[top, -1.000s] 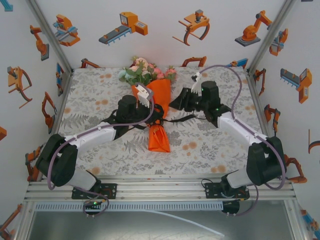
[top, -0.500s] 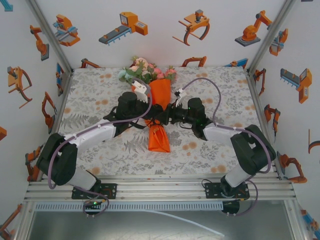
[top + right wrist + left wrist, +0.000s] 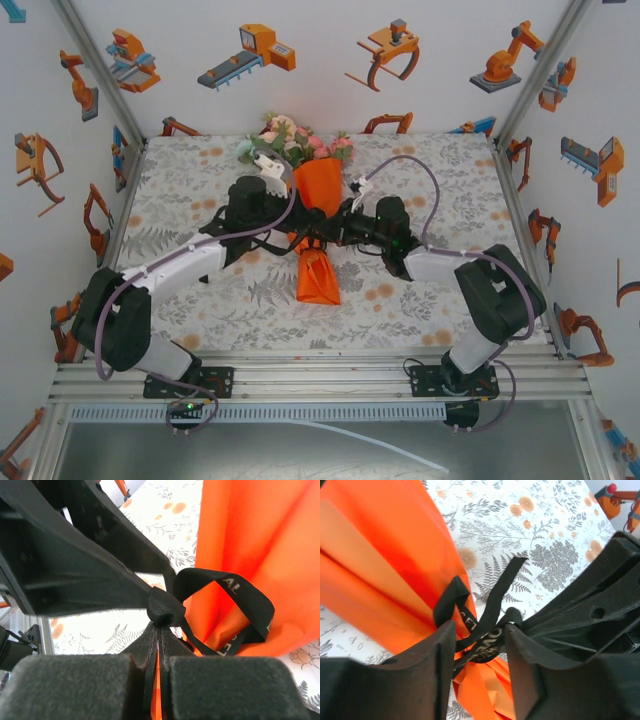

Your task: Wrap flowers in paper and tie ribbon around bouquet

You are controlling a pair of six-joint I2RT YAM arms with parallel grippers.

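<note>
The bouquet lies along the middle of the table: flowers at the far end, the orange paper wrapped in a cone and pinched at a waist. The black ribbon with white lettering circles that waist. My left gripper stands open, its fingers either side of the ribbon's knot without clamping it. My right gripper is shut on a fold of the ribbon, facing the left gripper across the waist. A ribbon loop hangs against the paper.
A floral tablecloth covers the table, walled on three sides by white panels with orange robot stickers. An aluminium rail runs along the near edge by the arm bases. Purple-grey cables arc over the right arm.
My right gripper has swung left to the bouquet's waist and shut on the ribbon. My left gripper has opened off the ribbon, and its wrist has shifted slightly toward the far side.
</note>
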